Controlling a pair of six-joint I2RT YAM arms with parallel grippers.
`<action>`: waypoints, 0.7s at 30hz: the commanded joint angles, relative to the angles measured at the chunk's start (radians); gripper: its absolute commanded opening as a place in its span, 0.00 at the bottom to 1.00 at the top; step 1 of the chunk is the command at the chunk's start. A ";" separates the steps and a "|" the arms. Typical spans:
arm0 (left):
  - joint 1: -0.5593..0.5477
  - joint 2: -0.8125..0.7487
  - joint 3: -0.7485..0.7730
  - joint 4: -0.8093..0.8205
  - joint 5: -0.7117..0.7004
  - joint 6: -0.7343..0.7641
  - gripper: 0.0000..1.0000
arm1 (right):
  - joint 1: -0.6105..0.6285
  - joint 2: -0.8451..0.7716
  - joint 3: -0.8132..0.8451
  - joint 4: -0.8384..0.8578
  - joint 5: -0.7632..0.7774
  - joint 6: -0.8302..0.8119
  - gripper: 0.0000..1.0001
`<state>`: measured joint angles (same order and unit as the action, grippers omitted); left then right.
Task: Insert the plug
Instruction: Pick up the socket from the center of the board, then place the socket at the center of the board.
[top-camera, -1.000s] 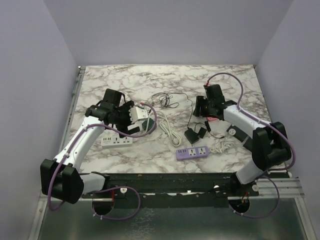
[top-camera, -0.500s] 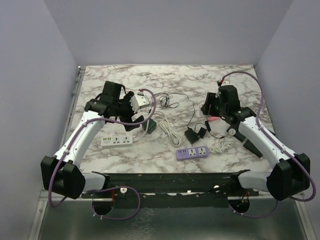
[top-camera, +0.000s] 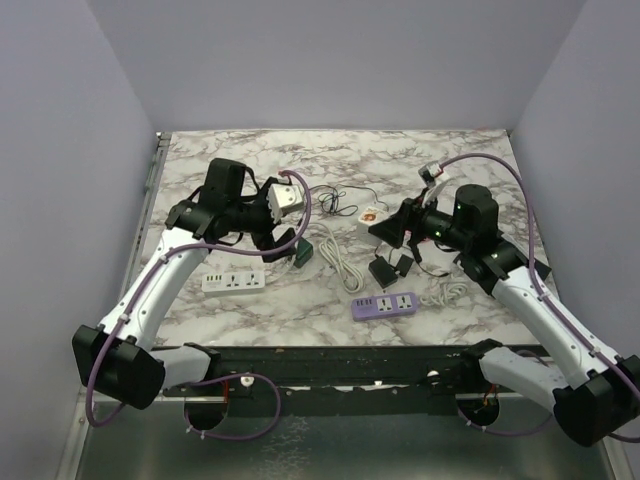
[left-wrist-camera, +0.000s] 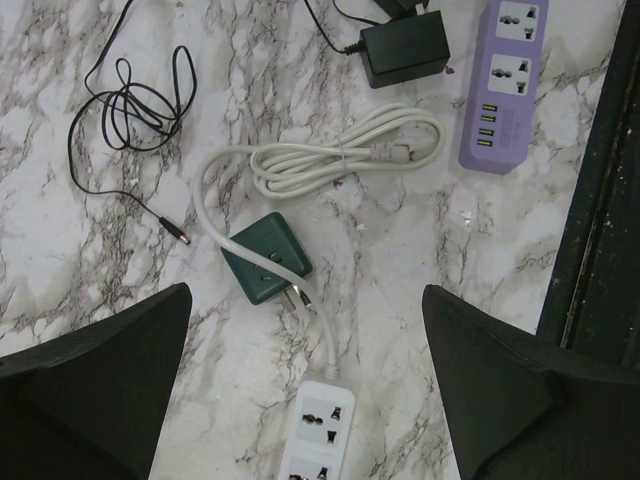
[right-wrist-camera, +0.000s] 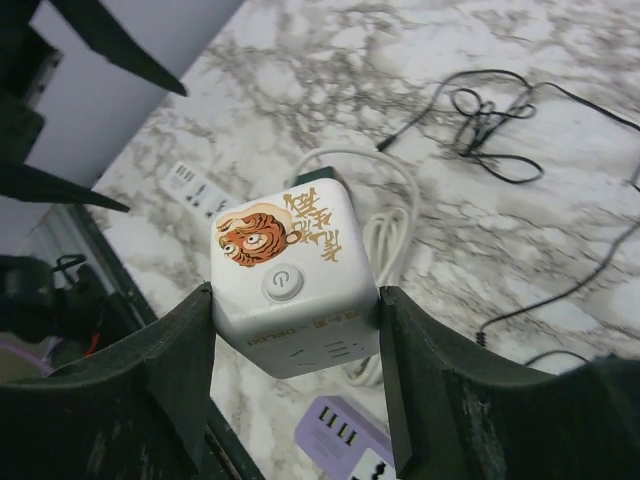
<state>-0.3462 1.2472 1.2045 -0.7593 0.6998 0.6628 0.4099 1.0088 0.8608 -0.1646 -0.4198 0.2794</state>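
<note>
A dark green plug (left-wrist-camera: 262, 258) lies on the marble with its prongs toward the white power strip (left-wrist-camera: 320, 425), whose cord runs across it. My left gripper (left-wrist-camera: 305, 292) hangs open above both, holding nothing; in the top view the left gripper (top-camera: 283, 240) is just over the green plug (top-camera: 300, 252). My right gripper (right-wrist-camera: 295, 330) is shut on a white socket cube (right-wrist-camera: 293, 285) with a tiger sticker and a power button. In the top view the cube (top-camera: 369, 215) is held above the table's middle.
A purple power strip (top-camera: 385, 305) lies near the front edge, with a black adapter (top-camera: 383, 272) behind it. A coiled white cable (left-wrist-camera: 340, 155) and a thin black wire (left-wrist-camera: 130, 100) lie mid-table. The black front rail (left-wrist-camera: 600, 200) borders the marble.
The right arm has stretched out and swung its gripper left toward the table's middle, bringing the cube into sight. The left gripper has pulled back from the white strip, leaving the green plug on the marble.
</note>
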 joint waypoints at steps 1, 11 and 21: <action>-0.030 -0.041 0.022 0.008 0.063 -0.025 0.99 | 0.038 0.000 0.004 0.153 -0.224 0.003 0.19; -0.071 -0.078 0.001 0.008 0.105 -0.061 0.99 | 0.093 0.042 0.043 0.200 -0.287 -0.023 0.18; -0.105 -0.093 -0.008 0.008 0.157 -0.100 0.99 | 0.143 0.103 0.057 0.228 -0.407 -0.068 0.14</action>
<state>-0.4301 1.1858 1.2041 -0.7570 0.7807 0.5938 0.5243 1.0878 0.8707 0.0059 -0.7353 0.2501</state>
